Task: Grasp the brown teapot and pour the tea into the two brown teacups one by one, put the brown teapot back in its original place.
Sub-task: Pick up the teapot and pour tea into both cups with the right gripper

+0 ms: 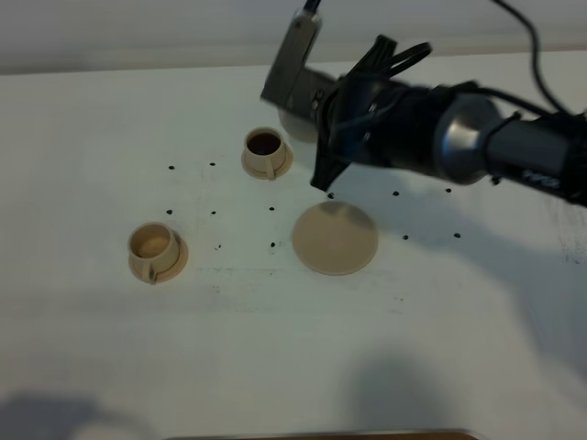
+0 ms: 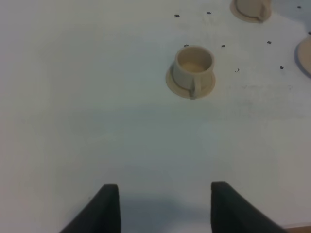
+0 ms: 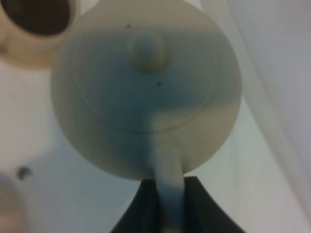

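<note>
The brown teapot (image 3: pixel 146 92) hangs in my right gripper (image 3: pixel 167 206), which is shut on its loop handle. In the high view the arm hides most of the teapot (image 1: pixel 295 121); it is held above the table just right of the far teacup (image 1: pixel 266 151). That cup holds dark tea and also shows in the right wrist view (image 3: pixel 34 19). The near teacup (image 1: pixel 156 252) stands at the left on its saucer, pale inside, and shows in the left wrist view (image 2: pixel 194 70). The wide saucer disc (image 1: pixel 335 238) lies bare. My left gripper (image 2: pixel 165 208) is open and empty over bare table.
Small black dots (image 1: pixel 213 213) mark the white tabletop around the cups and disc. A tan strip (image 1: pixel 321 434) runs along the table's near edge. The right arm (image 1: pixel 477 142) spans the far right of the table.
</note>
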Available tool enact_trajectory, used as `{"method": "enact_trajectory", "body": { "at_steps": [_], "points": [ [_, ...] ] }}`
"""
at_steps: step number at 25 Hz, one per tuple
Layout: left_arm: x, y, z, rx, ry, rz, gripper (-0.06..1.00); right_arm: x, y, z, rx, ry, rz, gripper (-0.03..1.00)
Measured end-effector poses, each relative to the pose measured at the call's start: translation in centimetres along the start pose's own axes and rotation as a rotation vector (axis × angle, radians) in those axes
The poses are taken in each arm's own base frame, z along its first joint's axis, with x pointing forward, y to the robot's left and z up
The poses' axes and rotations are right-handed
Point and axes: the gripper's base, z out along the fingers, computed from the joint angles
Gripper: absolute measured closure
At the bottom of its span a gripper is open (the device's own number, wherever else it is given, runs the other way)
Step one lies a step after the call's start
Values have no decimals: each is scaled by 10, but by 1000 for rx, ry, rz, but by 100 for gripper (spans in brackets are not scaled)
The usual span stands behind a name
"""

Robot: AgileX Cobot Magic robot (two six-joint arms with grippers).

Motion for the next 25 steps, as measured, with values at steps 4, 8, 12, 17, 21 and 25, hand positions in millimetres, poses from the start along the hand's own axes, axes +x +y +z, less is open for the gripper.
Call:
{"method": "enact_trajectory", "body": {
  "at_steps": [4,8,12,17,21,25],
  "points": [
    [0,0,0,0,0,0,46,6,-5,-2,-86,27,172,88],
    [0,0,0,0,0,0,46,18,-11,5,-147,79,308,88],
    [0,0,0,0,0,0,46,24,-16,9,-172,100,379,88],
    [0,0,0,0,0,-1,46,27,-14,16,-203,112,424,88],
    [0,0,0,0,0,-1,46,28,-8,27,-224,108,442,88],
    [0,0,0,0,0,-1,46,29,-3,33,-234,104,445,88]
  ]
}}
